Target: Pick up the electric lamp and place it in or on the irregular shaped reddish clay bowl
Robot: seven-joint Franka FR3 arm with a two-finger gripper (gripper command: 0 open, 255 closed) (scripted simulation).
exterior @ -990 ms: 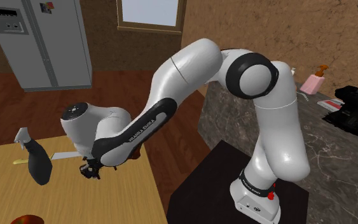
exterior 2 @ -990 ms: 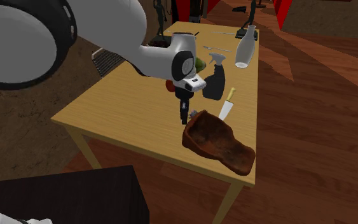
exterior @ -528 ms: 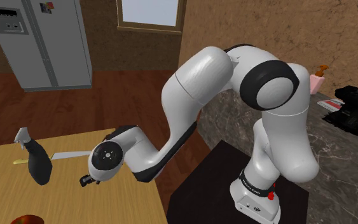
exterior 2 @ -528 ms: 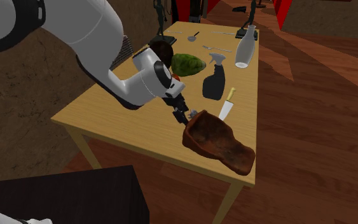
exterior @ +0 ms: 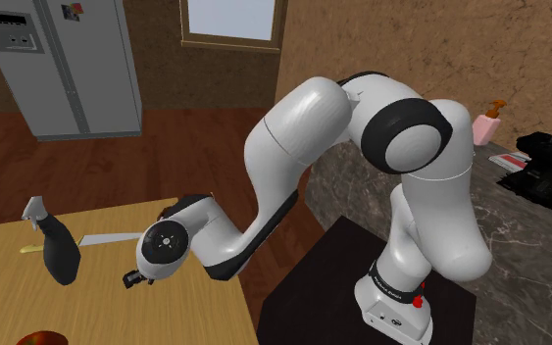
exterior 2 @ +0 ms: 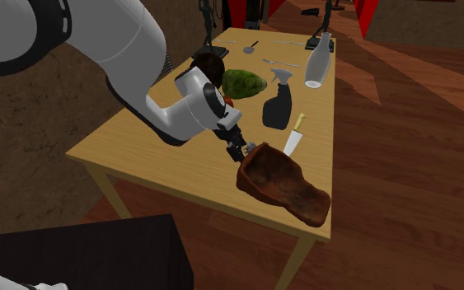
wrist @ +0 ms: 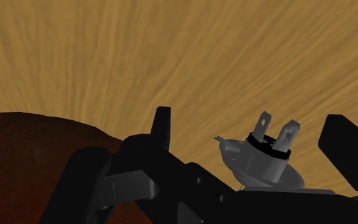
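The lamp (wrist: 269, 159), a small grey bulb with two prongs, sits between the fingers of the end effector (wrist: 252, 118). The fingers stand wide apart, with tabletop (wrist: 171, 57) showing between the lamp and each finger, so neither grips it. In the second exterior view the lamp (exterior 2: 250, 147) is just beside the rim of the reddish-brown bowl (exterior 2: 283, 185), and the end effector (exterior 2: 236, 151) is tilted low over the tabletop (exterior 2: 156, 140). Whether the lamp rests on the wood I cannot tell. Beyond the bowl are a knife (exterior 2: 294, 136) and a black spray bottle (exterior 2: 277, 103).
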